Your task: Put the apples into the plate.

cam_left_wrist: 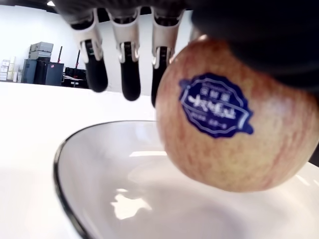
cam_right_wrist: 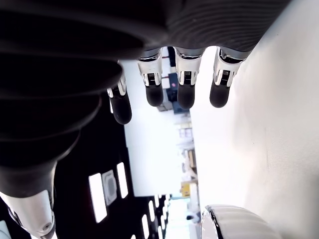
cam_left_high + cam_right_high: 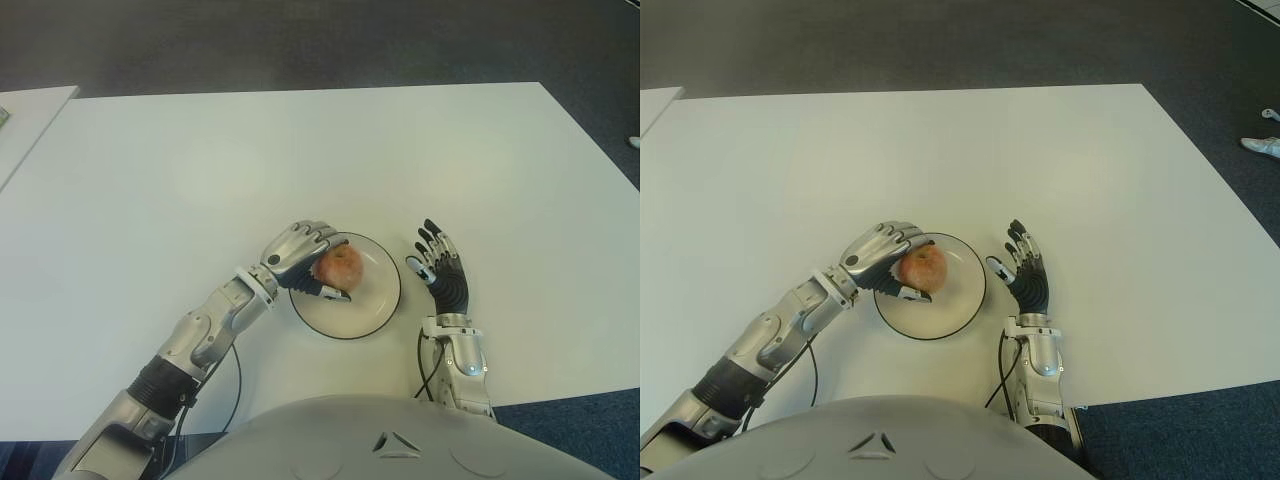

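Note:
A red-yellow apple (image 3: 343, 266) with a blue sticker (image 1: 215, 105) is held by my left hand (image 3: 318, 268) over the left half of the white, dark-rimmed plate (image 3: 385, 310). The thumb is on the near side of the apple, while the fingers (image 1: 130, 74) curl around its far side. It sits low over the plate; I cannot tell whether it touches. My right hand (image 3: 437, 262) stands just right of the plate, palm facing left, fingers (image 2: 154, 92) spread and holding nothing. No other apple is in view.
The white table (image 3: 300, 150) stretches wide around the plate. A second white table's corner (image 3: 25, 120) shows at the far left. A black cable (image 3: 235, 385) loops by my left forearm near the front edge. Dark carpet lies beyond the table.

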Controlling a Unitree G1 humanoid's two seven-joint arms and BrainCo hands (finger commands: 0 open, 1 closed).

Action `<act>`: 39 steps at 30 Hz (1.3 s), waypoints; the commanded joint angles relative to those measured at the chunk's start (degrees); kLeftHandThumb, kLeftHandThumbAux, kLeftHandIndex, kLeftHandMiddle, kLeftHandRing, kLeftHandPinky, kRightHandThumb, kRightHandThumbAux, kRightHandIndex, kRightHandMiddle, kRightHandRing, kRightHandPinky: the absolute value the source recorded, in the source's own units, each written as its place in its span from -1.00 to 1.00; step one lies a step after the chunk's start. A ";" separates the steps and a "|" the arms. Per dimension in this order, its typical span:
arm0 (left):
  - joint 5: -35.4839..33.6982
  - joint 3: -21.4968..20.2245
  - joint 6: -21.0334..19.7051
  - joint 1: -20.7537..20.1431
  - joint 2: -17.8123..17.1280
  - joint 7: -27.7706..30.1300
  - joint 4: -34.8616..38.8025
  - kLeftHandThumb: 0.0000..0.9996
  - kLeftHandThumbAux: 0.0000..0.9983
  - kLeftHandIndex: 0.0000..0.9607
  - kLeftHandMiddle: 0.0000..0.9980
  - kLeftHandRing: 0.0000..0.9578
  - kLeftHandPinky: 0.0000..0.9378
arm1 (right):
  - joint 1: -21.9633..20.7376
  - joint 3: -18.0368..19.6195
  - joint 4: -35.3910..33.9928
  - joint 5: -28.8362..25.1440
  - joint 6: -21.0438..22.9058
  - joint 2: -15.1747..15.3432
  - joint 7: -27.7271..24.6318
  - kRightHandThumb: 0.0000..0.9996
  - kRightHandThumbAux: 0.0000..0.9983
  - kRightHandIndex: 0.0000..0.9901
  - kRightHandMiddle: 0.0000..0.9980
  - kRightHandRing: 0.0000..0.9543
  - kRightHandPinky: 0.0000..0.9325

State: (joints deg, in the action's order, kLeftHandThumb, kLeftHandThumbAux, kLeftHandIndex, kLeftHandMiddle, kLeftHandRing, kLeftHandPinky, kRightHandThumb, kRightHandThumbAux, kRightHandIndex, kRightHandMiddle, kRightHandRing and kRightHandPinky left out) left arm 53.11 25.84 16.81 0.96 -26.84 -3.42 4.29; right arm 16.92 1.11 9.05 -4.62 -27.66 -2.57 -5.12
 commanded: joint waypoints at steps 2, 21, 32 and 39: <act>0.58 -0.57 0.18 0.62 -0.37 -1.04 0.78 -0.50 -0.41 -0.63 -0.76 -0.83 -0.83 | 0.64 -0.22 1.92 -0.03 0.70 -0.18 -0.13 -0.32 0.35 -0.65 -0.81 -0.81 -0.72; -3.01 -2.22 -0.92 2.51 -1.04 5.36 5.54 -0.52 -0.72 -1.00 -1.00 -1.00 -1.00 | 0.41 -0.11 2.21 -0.29 0.74 -0.49 0.11 -0.30 0.39 -0.63 -0.81 -0.83 -0.76; -2.74 -3.47 -0.79 2.50 -2.43 8.25 8.28 -0.58 -0.78 -1.00 -1.00 -1.00 -1.00 | 0.45 -0.11 2.22 0.04 0.92 -0.62 0.52 -0.32 0.39 -0.64 -0.81 -0.84 -0.77; -4.63 -5.54 -1.28 2.71 -2.00 6.87 6.60 -0.57 -0.79 -1.00 -1.00 -1.00 -1.00 | 0.63 -0.29 2.28 0.39 0.86 -0.86 0.94 -0.30 0.40 -0.61 -0.81 -0.85 -0.77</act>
State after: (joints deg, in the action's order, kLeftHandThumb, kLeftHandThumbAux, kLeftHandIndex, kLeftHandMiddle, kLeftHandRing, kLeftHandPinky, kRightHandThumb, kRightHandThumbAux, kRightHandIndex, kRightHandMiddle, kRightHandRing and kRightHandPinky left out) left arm 50.28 22.23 16.22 3.25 -28.67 3.75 12.94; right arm 16.48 1.13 9.64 -4.59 -28.16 -2.84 -4.65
